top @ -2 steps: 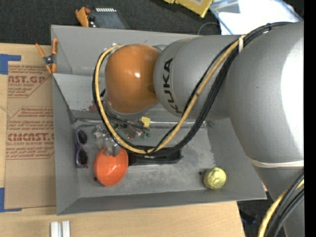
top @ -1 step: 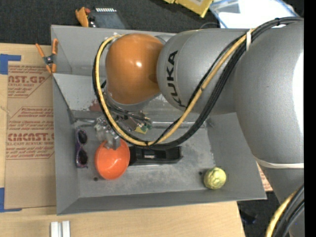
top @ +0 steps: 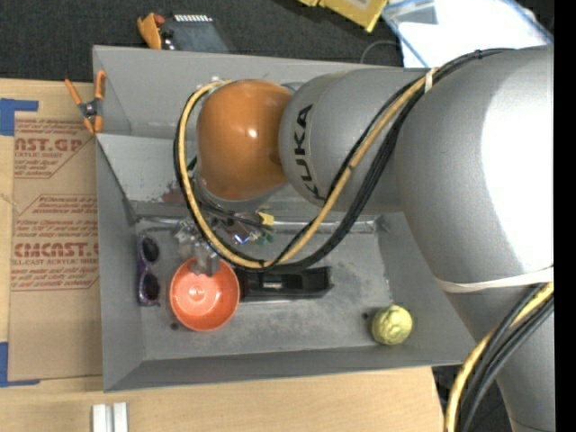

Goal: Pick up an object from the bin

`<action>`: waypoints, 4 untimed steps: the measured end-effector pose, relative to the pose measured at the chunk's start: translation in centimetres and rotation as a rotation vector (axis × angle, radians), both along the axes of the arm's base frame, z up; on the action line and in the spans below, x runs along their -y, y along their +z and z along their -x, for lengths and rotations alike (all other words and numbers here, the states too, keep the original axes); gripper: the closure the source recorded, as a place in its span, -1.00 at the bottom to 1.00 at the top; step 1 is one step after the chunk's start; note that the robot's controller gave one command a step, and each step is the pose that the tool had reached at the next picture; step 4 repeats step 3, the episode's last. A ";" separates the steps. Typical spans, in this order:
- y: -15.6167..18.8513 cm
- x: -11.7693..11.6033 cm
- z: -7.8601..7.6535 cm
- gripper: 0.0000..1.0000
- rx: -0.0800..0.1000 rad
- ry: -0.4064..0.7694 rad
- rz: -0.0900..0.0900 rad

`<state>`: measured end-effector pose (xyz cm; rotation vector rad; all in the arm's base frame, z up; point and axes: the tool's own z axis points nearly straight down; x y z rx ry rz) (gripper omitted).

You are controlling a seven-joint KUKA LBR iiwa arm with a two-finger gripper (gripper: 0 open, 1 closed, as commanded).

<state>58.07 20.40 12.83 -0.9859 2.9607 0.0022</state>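
Gripper point(top: 202, 254) sits over orange bowl point(top: 205, 299) at left of bin point(top: 315, 333), beside purple sunglasses point(top: 147, 273); spread or pressed together, cannot tell.

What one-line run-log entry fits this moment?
gripper: above orange bowl | beside bowl: purple sunglasses, black tool | lying apart: yellow ball

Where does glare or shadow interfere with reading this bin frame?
Camera view: a white glare spot sits on the arm's orange cover; a paler sheen marks the inside of the orange bowl; the yellow-green ball at the lower right of the bin floor is evenly lit; the purple sunglasses by the left wall carry no glare.
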 end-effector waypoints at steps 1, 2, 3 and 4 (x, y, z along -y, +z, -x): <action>-4.3 0.2 -0.1 1.00 -0.009 0.088 0.005; -4.3 -0.7 0.2 1.00 0.001 0.384 0.007; -4.6 -0.8 0.2 1.00 0.005 0.539 0.006; -4.6 -0.8 0.2 1.00 0.005 0.539 0.006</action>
